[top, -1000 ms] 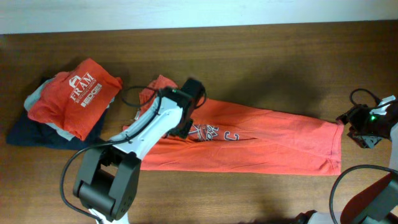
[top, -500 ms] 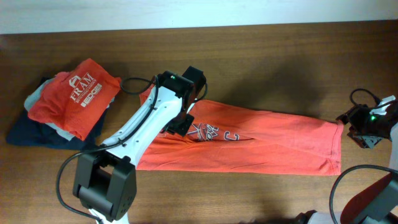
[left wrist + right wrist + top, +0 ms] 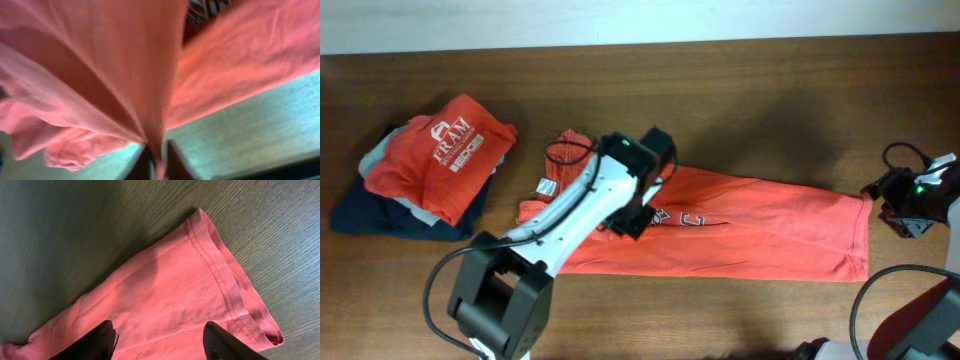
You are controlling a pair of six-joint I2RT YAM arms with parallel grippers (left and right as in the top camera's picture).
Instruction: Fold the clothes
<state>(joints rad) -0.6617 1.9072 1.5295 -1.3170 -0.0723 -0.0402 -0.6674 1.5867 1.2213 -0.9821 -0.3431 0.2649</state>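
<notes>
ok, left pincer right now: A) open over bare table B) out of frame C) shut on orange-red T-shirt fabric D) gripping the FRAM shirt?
C: the left wrist view shows the left pincer closed on a pinched ridge of the orange-red T-shirt, cloth fanning out from its tips.

The overhead view looks straight down on the whole surface (image 3: 740, 90), the left wrist view presses close against the T-shirt (image 3: 770, 225) near centre, and the right wrist view overlooks its 3 o'clock hem corner, both shared overhead.
</notes>
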